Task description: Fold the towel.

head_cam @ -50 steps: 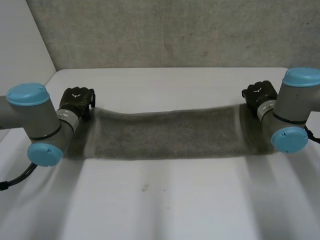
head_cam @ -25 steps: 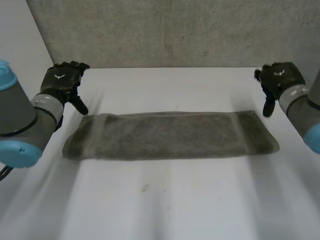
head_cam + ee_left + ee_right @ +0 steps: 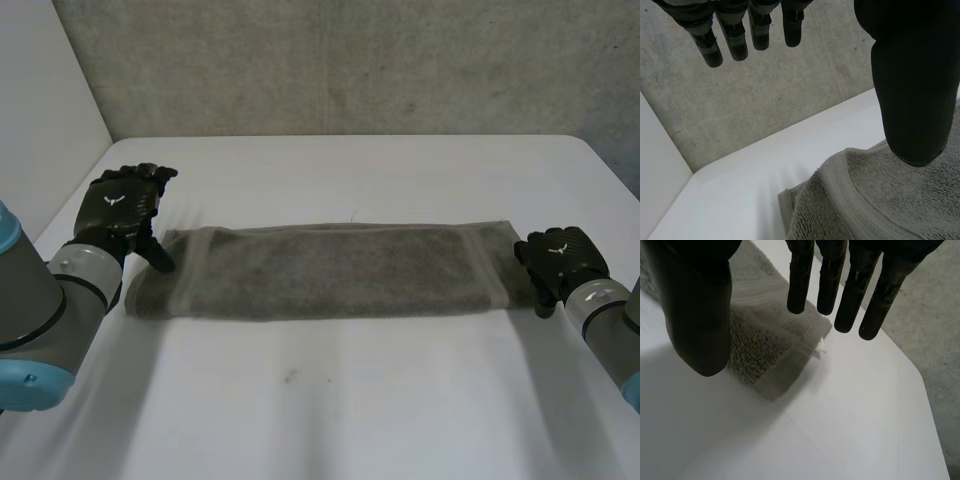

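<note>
The grey towel (image 3: pixel 330 272) lies flat across the middle of the white tabletop (image 3: pixel 350 410) as a long, narrow band, apparently already folded once lengthwise. A second ago both hands sat on its far corners. Half a second ago they had let go and lifted clear towards the back of the tabletop. Now the right hand has come down again at its short end while the left hovers above the other, which suggests that the lengthwise fold is finished and the hands are lining up for the next one, end to end.

The left hand (image 3: pixel 122 208) hangs at the left end, fingers (image 3: pixel 740 35) straight and spread, its thumb (image 3: pixel 912 95) well above the hem and gripping nothing. The right hand (image 3: pixel 560 262) sits just beside the right end, low to the tabletop, fingers (image 3: pixel 840 285) extended above the corner, also empty.
</note>
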